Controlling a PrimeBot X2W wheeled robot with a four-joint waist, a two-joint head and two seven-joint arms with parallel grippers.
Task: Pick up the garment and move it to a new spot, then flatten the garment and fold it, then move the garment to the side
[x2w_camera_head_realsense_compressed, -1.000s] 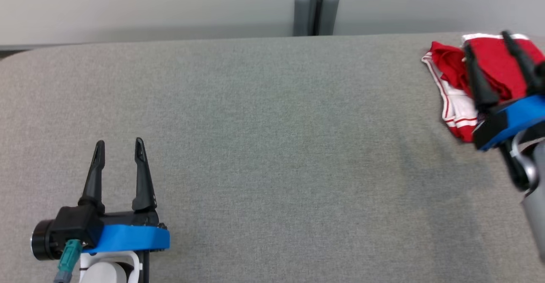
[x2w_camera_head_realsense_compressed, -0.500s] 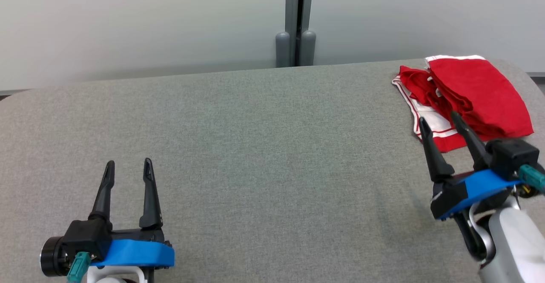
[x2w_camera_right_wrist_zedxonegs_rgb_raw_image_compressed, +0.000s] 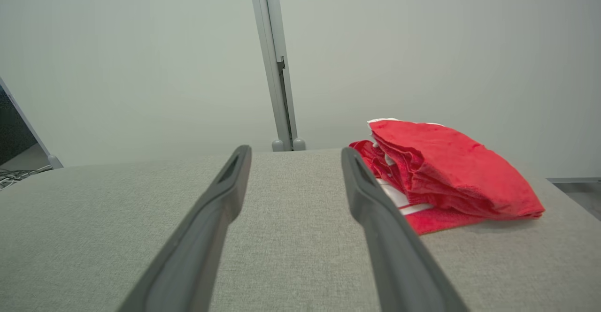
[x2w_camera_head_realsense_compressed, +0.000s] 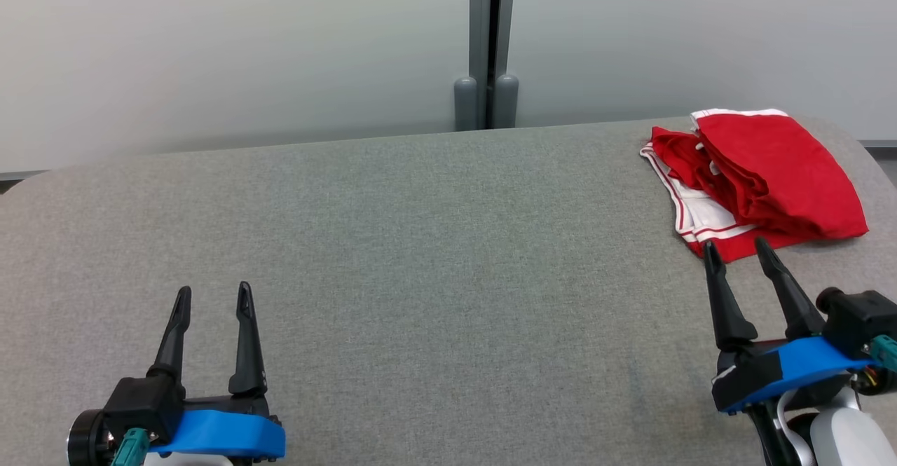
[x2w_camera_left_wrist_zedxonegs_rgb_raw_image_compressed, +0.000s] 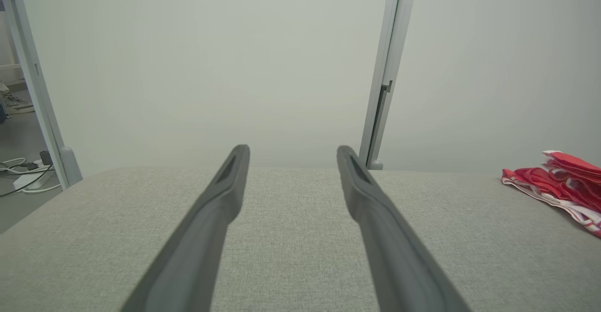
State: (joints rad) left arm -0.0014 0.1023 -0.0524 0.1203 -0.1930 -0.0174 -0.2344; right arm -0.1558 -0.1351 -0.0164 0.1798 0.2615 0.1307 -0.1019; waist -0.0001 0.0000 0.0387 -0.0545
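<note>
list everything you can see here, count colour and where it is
garment: one, red with white trim, loosely folded at the far right of the table
table: one, grey fabric top, spans the head view
wall panels: two, pale grey, behind the table
post: one, grey, between the panels at the middle of the far edge
cables: a few, dark and white, on the floor at the left edge of the left wrist view
left gripper: one, dark fingers on a blue mount, lower left, open, holding nothing
right gripper: one, dark fingers on a blue mount, lower right, open, tips by the garment's near edge
</note>
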